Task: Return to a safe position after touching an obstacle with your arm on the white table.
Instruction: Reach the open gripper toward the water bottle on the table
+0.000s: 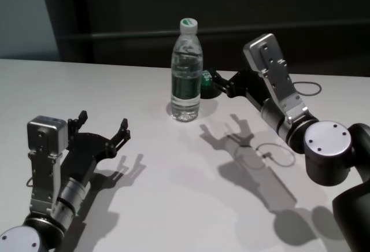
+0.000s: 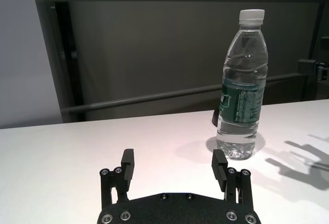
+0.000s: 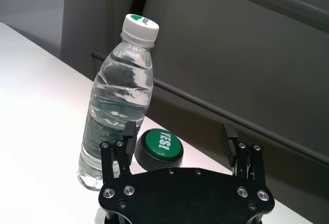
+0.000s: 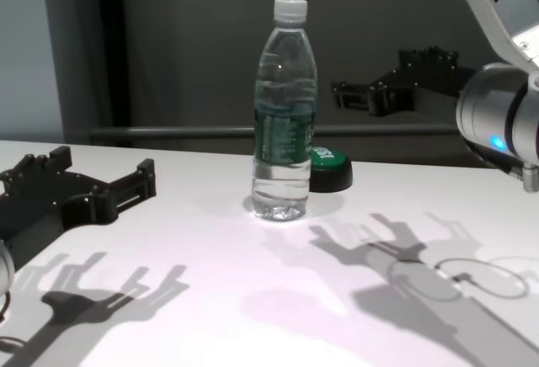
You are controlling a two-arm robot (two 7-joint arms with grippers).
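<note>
The obstacle (image 1: 186, 73), a tall clear water bottle with a white cap and a dark green label, stands upright on the white table (image 1: 173, 200) near its far middle. My right gripper (image 1: 216, 81) hangs open above the table just right of the bottle, a small gap away from it. In the right wrist view the bottle (image 3: 115, 111) is beside one finger (image 3: 128, 131) of the right gripper (image 3: 179, 131). My left gripper (image 1: 103, 120) rests low at the near left, open and empty, well short of the bottle (image 2: 243, 90).
A low green-topped button (image 1: 207, 84) on a black base sits just behind and to the right of the bottle, beneath the right gripper. A dark wall with a horizontal rail (image 2: 154, 98) runs behind the table's far edge.
</note>
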